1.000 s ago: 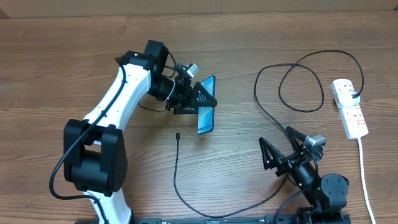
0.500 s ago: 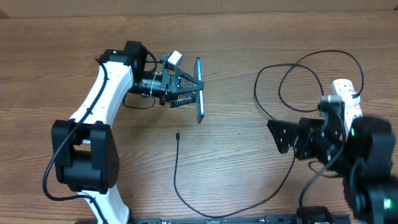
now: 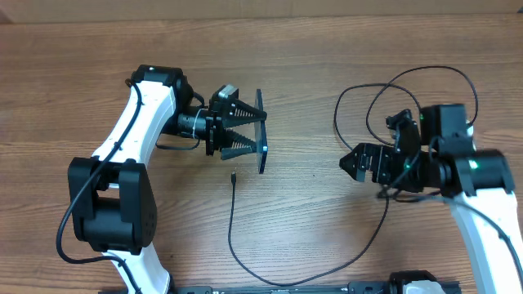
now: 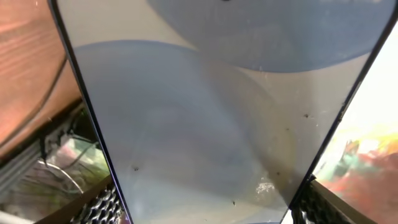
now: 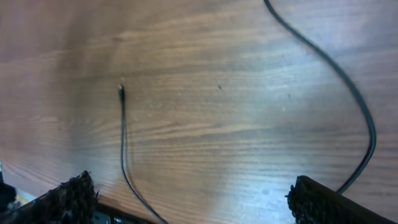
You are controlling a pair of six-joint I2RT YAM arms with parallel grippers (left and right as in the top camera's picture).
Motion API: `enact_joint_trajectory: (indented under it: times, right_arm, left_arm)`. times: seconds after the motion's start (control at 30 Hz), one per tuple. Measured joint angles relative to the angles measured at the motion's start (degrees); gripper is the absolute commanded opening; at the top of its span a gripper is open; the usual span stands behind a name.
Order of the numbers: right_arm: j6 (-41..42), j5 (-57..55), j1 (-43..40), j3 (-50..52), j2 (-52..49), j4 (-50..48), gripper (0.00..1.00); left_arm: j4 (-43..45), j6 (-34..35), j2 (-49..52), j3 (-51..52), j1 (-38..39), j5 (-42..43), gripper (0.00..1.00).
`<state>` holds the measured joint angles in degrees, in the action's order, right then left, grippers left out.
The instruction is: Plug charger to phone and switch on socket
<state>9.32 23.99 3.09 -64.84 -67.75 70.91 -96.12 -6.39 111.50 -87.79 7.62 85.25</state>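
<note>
Phone: slim blue-screened smartphone [image 3: 263, 162], edge-up, clamped in left fingers [image 3: 243, 140].
Charger: connector tip [image 3: 234, 175] of thin black cable [image 3: 230, 224] on wooden counter [image 3: 82, 65], beside phone's near end.
Right fingers [image 3: 355, 157]: spread, empty; tip lies well leftward.

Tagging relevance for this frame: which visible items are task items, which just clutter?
Job: phone, edge-up in left tool; charger, tip loose on table; socket not visible.
Lying about: nothing but the table itself.
</note>
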Motion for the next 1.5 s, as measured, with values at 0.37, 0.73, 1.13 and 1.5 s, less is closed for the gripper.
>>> enact_joint_trajectory:
  times: [0.37, 0.73, 1.13, 1.5]
  right_arm:
    - [-0.1, 0.0, 0.0, 0.0, -12.0, 1.9, 1.0]
    - [-0.2, 0.0, 0.0, 0.0, -15.1, 2.0, 1.0]
    - [-0.2, -1.8, 0.0, 0.0, -15.1, 2.0, 1.0]
    - [-0.1, -2.0, 0.0, 0.0, -15.1, 2.0, 1.0]
  left_arm:
    - [-0.5, 8.5, 0.0, 0.0, 0.0, 1.6, 0.48]
    - [-0.5, 21.2, 0.0, 0.0, 0.0, 2.4, 0.26]
    - [-0.5, 29.5, 0.0, 0.0, 0.0, 2.6, 0.2]
    - [-0.5, 35.2, 0.0, 0.0, 0.0, 2.6, 0.09]
